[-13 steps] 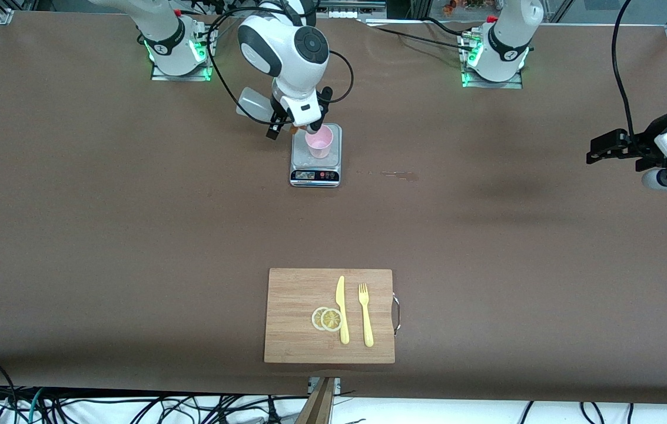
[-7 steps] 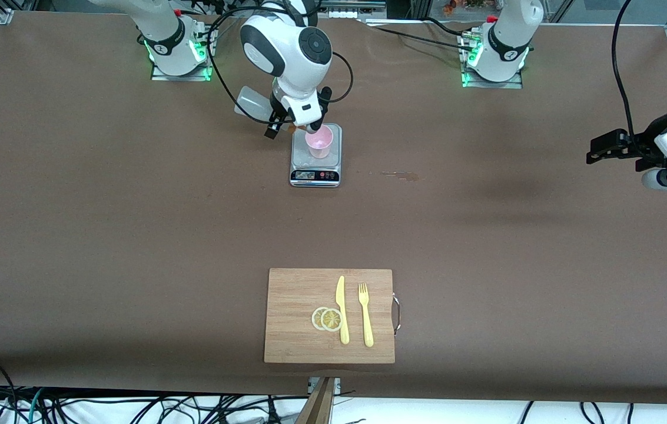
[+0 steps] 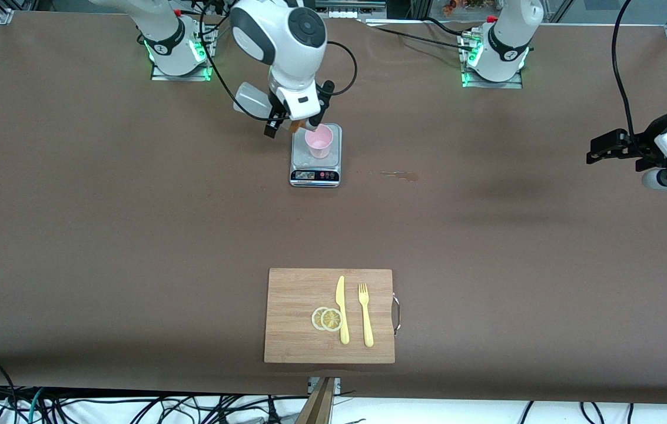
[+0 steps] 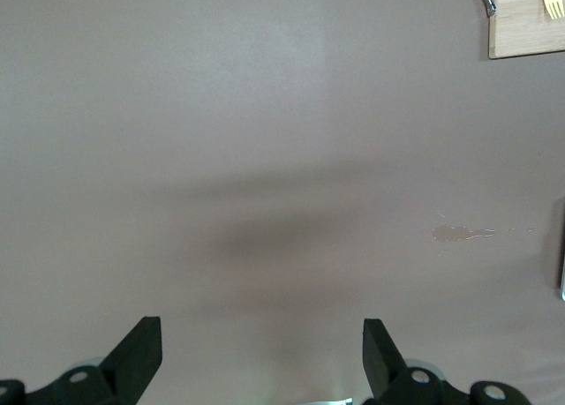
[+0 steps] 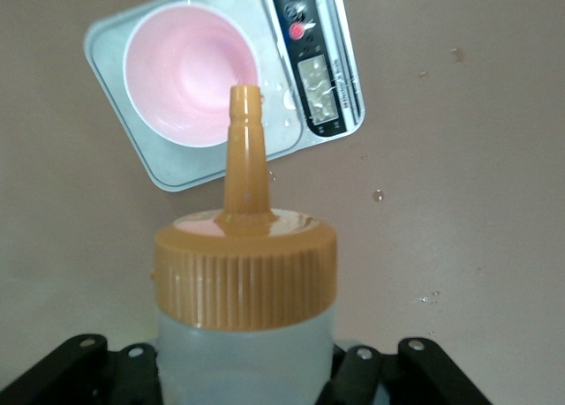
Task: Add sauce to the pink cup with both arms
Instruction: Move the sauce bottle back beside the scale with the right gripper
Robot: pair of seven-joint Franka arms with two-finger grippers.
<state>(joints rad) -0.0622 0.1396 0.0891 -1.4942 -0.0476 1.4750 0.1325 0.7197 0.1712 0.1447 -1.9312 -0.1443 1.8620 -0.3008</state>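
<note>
the right arm's black two-finger gripper (image 3: 282,121) is clamping the small translucent whitish squeeze bottle with the orange nozzle cap (image 5: 244,290), tilted, over the edge of the small silver kitchen scale (image 3: 315,160) that is standing toward the robots' bases on the brown table (image 3: 133,235). the small pale pink plastic cup (image 3: 318,141) is sitting upright on the scale's platform. compared with a second ago, the wrist is sitting higher and closer to its base, and the bottle is lying a little farther from the cup's rim; this suggests the arm is lifting away after a squeeze rather than moving in. in the right wrist view the orange nozzle (image 5: 244,149) is lining up with the rim of the cup (image 5: 190,74), whose pink inside looks plain, though whether any sauce is lying in it is hard to tell from here. small droplets are dotting the scale beside the cup. the left arm is waiting with its black two-finger gripper (image 3: 607,147) spread wide and empty over the table at its own end, unchanged across the second. the wooden cutting board (image 3: 292,294) with a yellow plastic knife (image 3: 342,309), a yellow plastic fork (image 3: 365,313) and lemon slices (image 3: 327,318) is lying nearer to the front camera, untouched.
</note>
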